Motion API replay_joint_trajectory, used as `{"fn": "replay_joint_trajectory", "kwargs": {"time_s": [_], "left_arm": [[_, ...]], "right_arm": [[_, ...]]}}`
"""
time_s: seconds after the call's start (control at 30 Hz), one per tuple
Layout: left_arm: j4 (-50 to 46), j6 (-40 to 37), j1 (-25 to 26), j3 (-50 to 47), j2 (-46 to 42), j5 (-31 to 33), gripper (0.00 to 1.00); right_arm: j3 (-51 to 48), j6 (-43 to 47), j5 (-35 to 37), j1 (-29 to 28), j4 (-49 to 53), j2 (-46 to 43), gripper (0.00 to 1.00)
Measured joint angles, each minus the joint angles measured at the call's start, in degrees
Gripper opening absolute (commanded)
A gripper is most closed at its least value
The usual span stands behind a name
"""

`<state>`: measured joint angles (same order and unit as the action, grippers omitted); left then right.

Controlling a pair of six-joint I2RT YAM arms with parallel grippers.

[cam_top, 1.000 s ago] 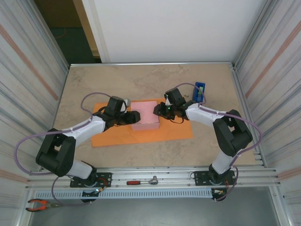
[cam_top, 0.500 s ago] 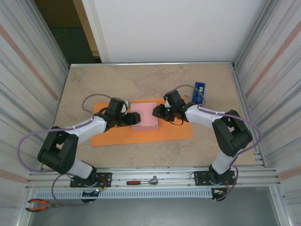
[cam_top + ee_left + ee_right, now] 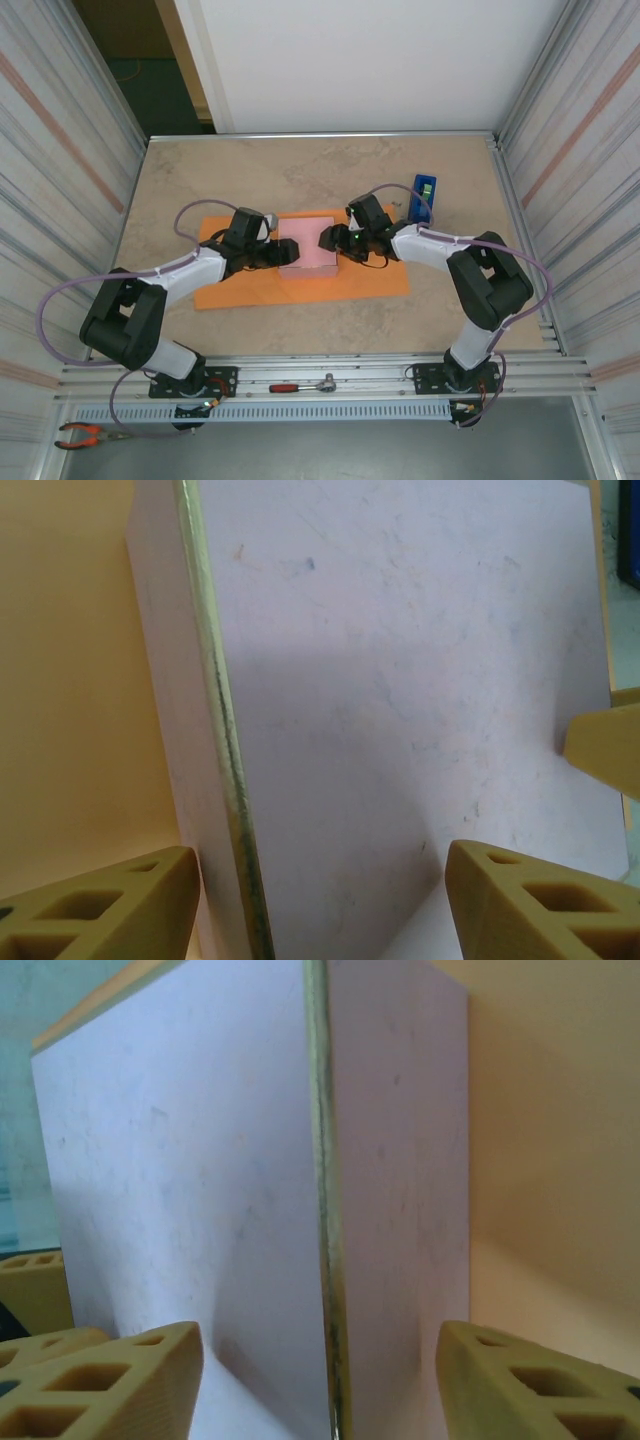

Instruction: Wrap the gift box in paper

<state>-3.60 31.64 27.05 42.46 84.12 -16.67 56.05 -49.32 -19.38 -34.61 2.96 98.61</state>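
The gift box (image 3: 307, 243) is pale pink and lies flat on the orange paper (image 3: 300, 285), which is spread on the table. My left gripper (image 3: 276, 250) is at the box's left side. In the left wrist view the left gripper (image 3: 320, 880) is open, its fingers astride the edge where the box (image 3: 400, 680) meets the paper (image 3: 70, 680). My right gripper (image 3: 334, 240) is at the box's right side. Seen from the right wrist, the right gripper (image 3: 320, 1360) stands open across a box (image 3: 190, 1180) edge, with paper (image 3: 550, 1160) beside it.
A blue tape dispenser (image 3: 424, 192) stands past the paper at the back right. A ratchet tool (image 3: 305, 385) lies on the front rail and pliers (image 3: 85, 435) at the lower left. Ribbed walls close in both sides.
The right gripper's jaws have opened and it has barely shifted along the box. The left gripper and the box have hardly moved.
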Motion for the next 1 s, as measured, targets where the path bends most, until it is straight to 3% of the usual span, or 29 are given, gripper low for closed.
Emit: {"fn": "replay_joint_trajectory", "kwargs": {"time_s": [0.1, 0.23, 0.6, 1.0], "left_arm": [[0.0, -0.2, -0.3, 0.0, -0.2, 0.0, 0.74], [-1.0, -0.5, -1.9, -0.1, -3.3, 0.0, 0.81], [-2.7, -0.7, -3.0, -2.9, -16.4, -0.9, 0.88], [-4.0, 0.5, -1.9, -6.0, -19.0, -1.3, 0.92]], "right_arm": [[-1.7, 0.0, 0.1, 0.3, 0.2, -1.4, 0.77], [-5.9, 0.0, 0.7, 2.4, 1.0, -7.8, 0.78], [-19.7, 0.1, 6.3, 16.6, 11.9, -26.6, 0.78], [-24.1, 2.0, 8.9, 19.3, 16.0, -27.1, 0.74]]}}
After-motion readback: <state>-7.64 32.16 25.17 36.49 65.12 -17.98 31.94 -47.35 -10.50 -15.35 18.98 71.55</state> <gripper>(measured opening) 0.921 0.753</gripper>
